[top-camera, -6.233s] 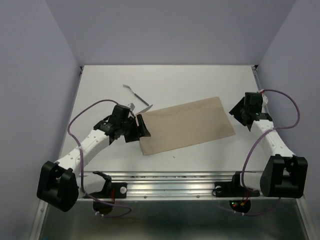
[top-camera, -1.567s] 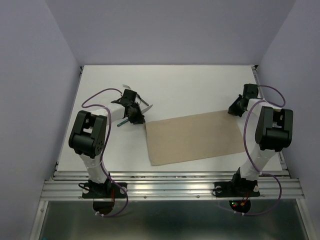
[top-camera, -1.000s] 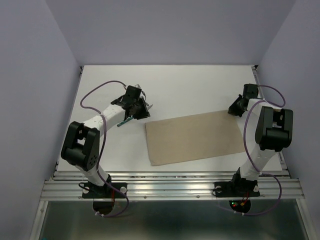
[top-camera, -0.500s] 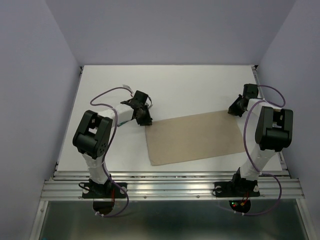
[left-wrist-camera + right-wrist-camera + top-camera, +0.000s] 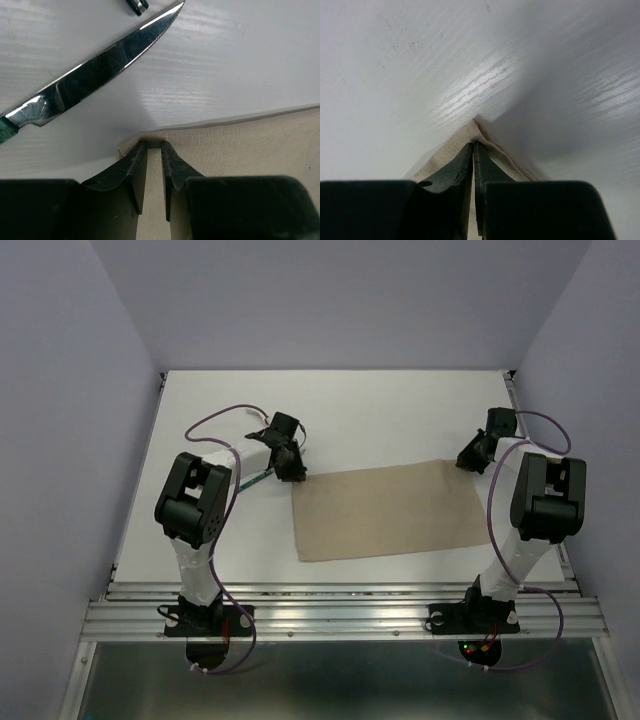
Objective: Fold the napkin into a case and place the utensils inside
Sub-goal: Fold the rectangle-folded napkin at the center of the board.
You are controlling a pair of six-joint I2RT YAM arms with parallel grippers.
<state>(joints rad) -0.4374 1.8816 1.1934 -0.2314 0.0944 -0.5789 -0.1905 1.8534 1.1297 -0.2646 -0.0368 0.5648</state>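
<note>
The beige napkin lies flat as a folded oblong in the middle of the table. My left gripper is at its far left corner. In the left wrist view the jaws stand nearly together, with a bunched strip of the napkin between them. My right gripper is at the far right corner, shut tight on the napkin's doubled corner. A knife with a shiny blade and a green handle lies just beyond the left corner; it also shows in the top view. The dark tip of another piece shows at the frame's top.
White table with purple-grey walls on three sides. A metal rail runs along the near edge. Purple cables loop from both arms. The left arm's elbow stands left of the napkin, the right arm's elbow to its right.
My left gripper has moved farther back to the napkin's far left corner and come down on it. The corner has shifted slightly. The right gripper has come down and shut on the far right corner.
</note>
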